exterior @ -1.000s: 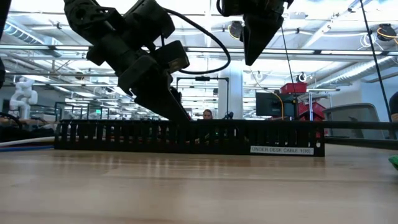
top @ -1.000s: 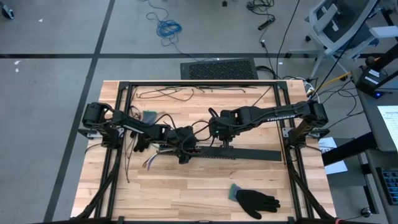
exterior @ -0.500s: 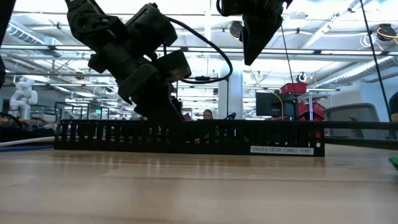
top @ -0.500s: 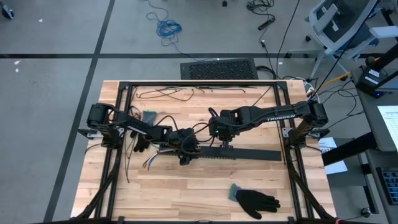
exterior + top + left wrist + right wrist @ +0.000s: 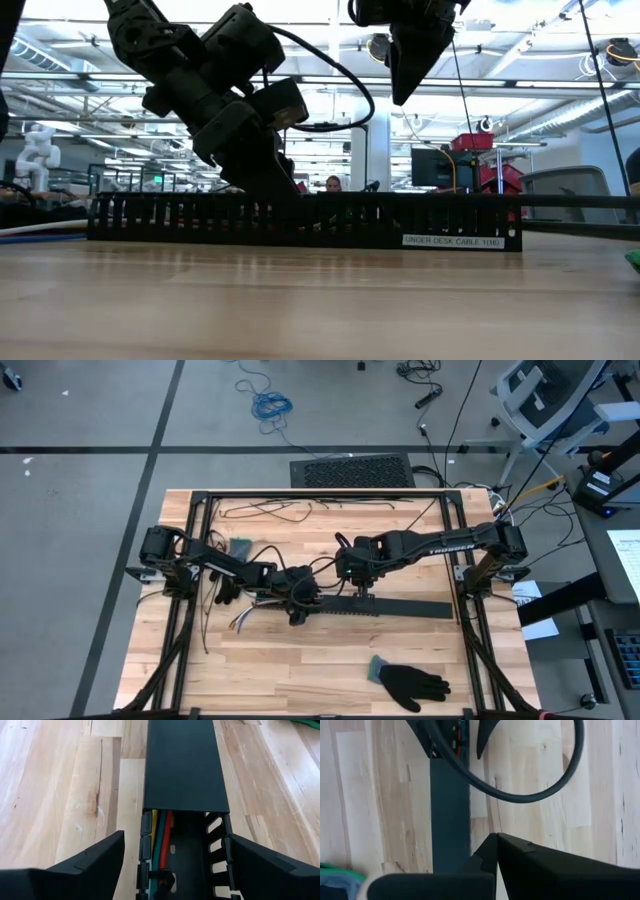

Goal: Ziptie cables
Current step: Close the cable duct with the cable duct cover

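Observation:
A black slotted strip [image 5: 390, 608] lies across the table's middle, with a lid over most of its length [image 5: 182, 765]. The cables [image 5: 161, 835], yellow, green and red here, run inside its uncovered channel. Their loose ends [image 5: 243, 620] spill onto the wood left of the strip. My left gripper [image 5: 177, 836] is open at the strip's left end [image 5: 298, 610], with one finger on each side of the channel. I see no touch. My right gripper [image 5: 495, 837] is shut and hangs well above the strip's middle [image 5: 405, 95].
A black glove with a teal cuff [image 5: 410, 682] lies near the table's near edge. Thin black strands [image 5: 290, 510] lie along the far side. A black frame [image 5: 320, 494] borders the table. A grey-green item [image 5: 240, 547] and a dark one [image 5: 225, 592] sit by the left arm.
My left gripper has sunk a little over the strip's left end, and its fingers now stand somewhat steeper. The strip, the cables and my right gripper have stayed where they were.

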`<move>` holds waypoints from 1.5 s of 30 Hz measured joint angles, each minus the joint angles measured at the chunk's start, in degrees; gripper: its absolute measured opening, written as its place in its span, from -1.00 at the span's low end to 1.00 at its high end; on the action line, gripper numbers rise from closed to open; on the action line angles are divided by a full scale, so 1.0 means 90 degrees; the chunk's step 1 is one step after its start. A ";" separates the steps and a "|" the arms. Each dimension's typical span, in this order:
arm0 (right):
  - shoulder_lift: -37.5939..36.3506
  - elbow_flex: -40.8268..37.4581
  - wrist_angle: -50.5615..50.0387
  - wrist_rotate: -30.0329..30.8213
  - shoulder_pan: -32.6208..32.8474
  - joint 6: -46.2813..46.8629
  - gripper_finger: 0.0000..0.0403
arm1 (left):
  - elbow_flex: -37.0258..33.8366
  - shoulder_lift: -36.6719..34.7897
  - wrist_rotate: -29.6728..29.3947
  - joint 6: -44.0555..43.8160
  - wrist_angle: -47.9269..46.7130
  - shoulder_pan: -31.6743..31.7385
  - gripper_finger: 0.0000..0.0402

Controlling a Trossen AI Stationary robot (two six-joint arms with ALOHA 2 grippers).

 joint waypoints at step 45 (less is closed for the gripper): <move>0.0002 0.0000 0.0211 0.0110 -0.0118 -0.0049 -1.00 | 0.0000 -0.0010 -0.0318 0.0136 -0.0015 0.0000 0.15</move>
